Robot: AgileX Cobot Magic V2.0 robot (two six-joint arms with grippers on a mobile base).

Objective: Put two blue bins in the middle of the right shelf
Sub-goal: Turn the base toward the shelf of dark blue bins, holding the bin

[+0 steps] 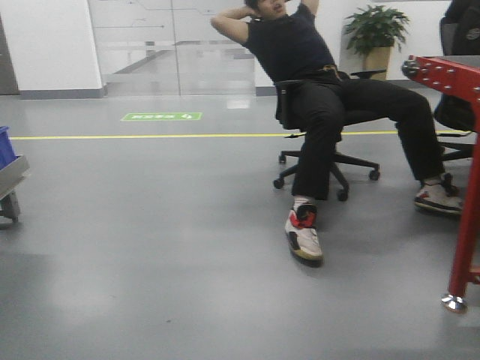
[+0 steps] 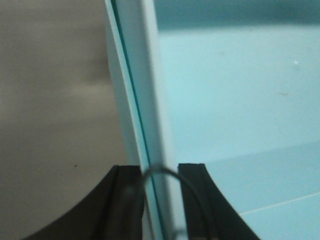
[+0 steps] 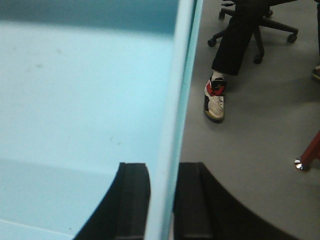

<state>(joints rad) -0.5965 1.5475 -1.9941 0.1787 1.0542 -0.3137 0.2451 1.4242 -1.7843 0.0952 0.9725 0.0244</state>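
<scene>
Grey glossy floor [image 3: 260, 150] lies right of the right gripper [image 3: 163, 170], which, like the left gripper [image 2: 161, 172], clamps the thin upright wall of the smooth cyan bin [image 2: 240, 100].

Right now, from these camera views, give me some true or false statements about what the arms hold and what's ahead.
1. The left gripper has a finger on each side of the blue bin wall. True.
2. The right gripper hangs open, away from any bin. False: it clamps the blue bin wall too.
3. A person leans back in an office chair ahead. True.
4. The floor line is red. False: it is yellow.
</scene>
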